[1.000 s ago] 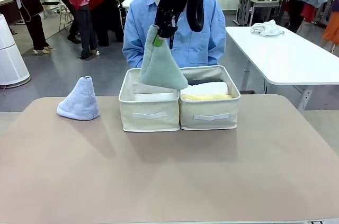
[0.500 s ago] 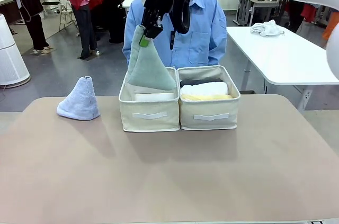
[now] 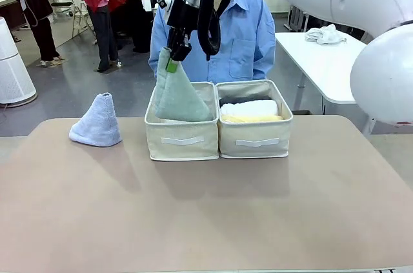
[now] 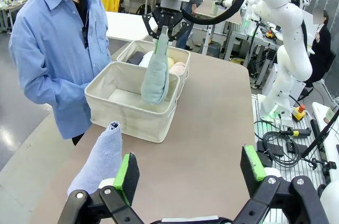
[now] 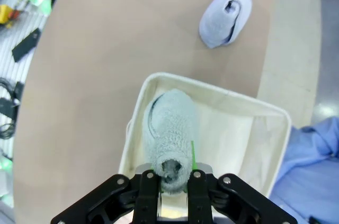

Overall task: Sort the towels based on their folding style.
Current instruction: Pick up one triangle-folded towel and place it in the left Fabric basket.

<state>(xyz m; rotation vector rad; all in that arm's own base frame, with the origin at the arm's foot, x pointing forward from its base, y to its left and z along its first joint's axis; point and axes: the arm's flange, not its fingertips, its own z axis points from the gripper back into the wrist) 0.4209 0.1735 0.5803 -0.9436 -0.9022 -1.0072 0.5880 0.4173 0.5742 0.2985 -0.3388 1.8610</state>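
a tan surface (image 3: 206,221) fills the lower frame, workshop floor behind. upper centre, the right gripper (image 3: 171,61) pinches the tip of the grey-green cone towel (image 3: 182,95), axis near upright, tip up, base perhaps inside the left bin (image 3: 182,141). the left gripper (image 4: 189,167) gapes empty.

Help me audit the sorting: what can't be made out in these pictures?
1. Front view: whether the green towel, held by the right gripper, touches the floor of the left bin; the bin's front wall hides that.
2. Front view: the dark towel in the right bin, mostly behind the white roll.
3. Left wrist view: the base of the blue towel, behind the left gripper.
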